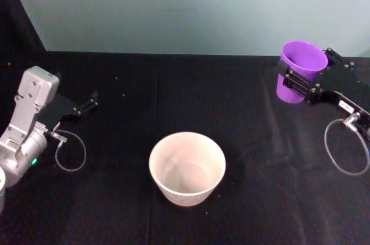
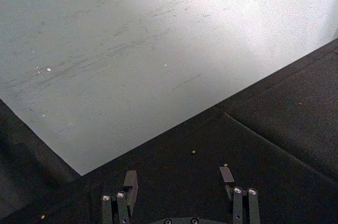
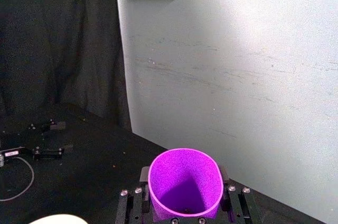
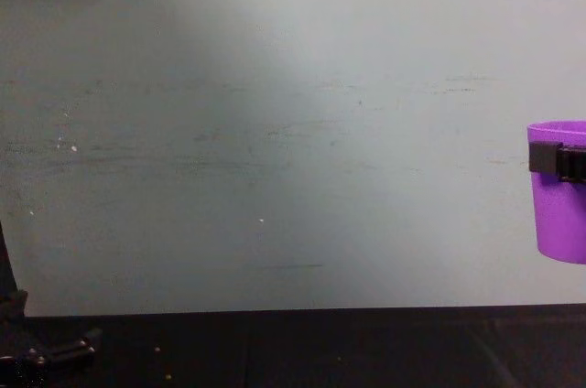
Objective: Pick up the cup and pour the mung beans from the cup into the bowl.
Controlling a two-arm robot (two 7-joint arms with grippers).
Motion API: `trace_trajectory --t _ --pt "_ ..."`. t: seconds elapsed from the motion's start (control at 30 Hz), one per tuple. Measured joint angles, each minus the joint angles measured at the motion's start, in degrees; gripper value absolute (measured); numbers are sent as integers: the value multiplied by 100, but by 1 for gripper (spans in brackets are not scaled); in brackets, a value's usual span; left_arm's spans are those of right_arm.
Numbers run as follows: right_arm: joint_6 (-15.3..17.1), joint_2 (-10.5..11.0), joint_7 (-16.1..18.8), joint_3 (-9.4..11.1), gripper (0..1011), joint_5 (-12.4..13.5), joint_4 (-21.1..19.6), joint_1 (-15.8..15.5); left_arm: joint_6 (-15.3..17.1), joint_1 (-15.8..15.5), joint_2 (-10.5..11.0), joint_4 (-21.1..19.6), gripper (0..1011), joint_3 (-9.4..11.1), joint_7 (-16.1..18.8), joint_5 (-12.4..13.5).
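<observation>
Gripping the purple cup [image 1: 302, 62] around its wall, the right pincer [image 1: 298, 83] held it upright above the black surface [image 1: 248, 141], far right. The white bowl [image 1: 185, 194] stood well apart, to the cup's left and nearer the robot. Beans inside the cup were hard to discern. The left pincer [image 2: 178, 177] rested released at left.
</observation>
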Motion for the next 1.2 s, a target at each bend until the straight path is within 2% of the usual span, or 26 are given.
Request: trace_trajectory --t 0.53,0.7,1.0,1.13,1.2 --pt "0 0 0 0 726 0 0 0 0 0 0 0 1011 0 0 0" --pt "-119 -28 8 -76 726 -19 124 85 0 0 0 0 1011 0 0 0" --pt "-107 -169 -14 -396 726 -143 431 468 0 0 0 0 1011 0 0 0" --pt "-84 -255 -79 -655 726 -408 593 695 0 0 0 0 1011 0 0 0" --pt "-95 -341 -134 -911 726 -743 766 860 0 0 0 0 1011 0 0 0"
